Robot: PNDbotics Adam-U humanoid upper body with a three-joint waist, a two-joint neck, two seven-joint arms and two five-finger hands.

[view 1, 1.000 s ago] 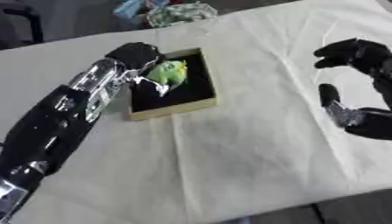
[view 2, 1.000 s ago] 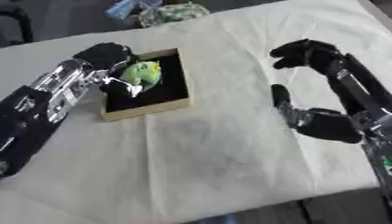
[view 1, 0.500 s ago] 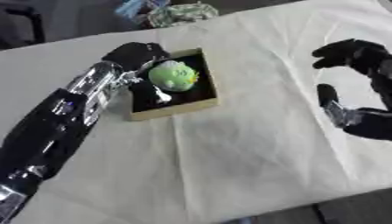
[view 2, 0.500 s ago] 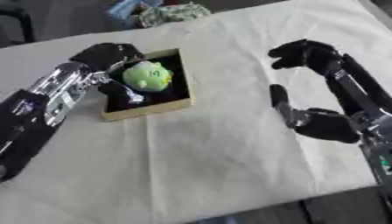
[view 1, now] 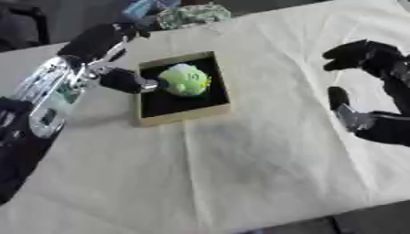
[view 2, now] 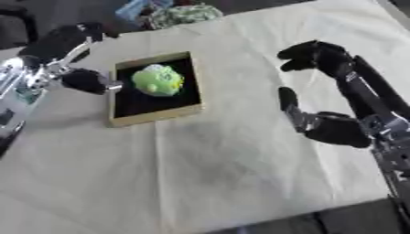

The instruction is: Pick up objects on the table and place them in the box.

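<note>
A green round toy [view 1: 185, 79] lies inside the shallow box [view 1: 182, 117], which has a tan rim and a black lining. My left hand [view 1: 100, 43] hovers at the box's left edge, open, its thumb near the rim and its fingers stretched toward the far side; it holds nothing. My right hand [view 2: 324, 91] hangs over the cloth to the right of the box, thumb down and fingers curved, with nothing in it.
A cream cloth [view 1: 264, 169] covers the table. At the far edge lie a patterned green bundle [view 1: 191, 14] and a blue object [view 1: 141, 7]. The table's front edge runs along the bottom right.
My left hand has let go of the green toy and drawn back to the left and up. The toy now rests in the box. The right hand has hardly moved.
</note>
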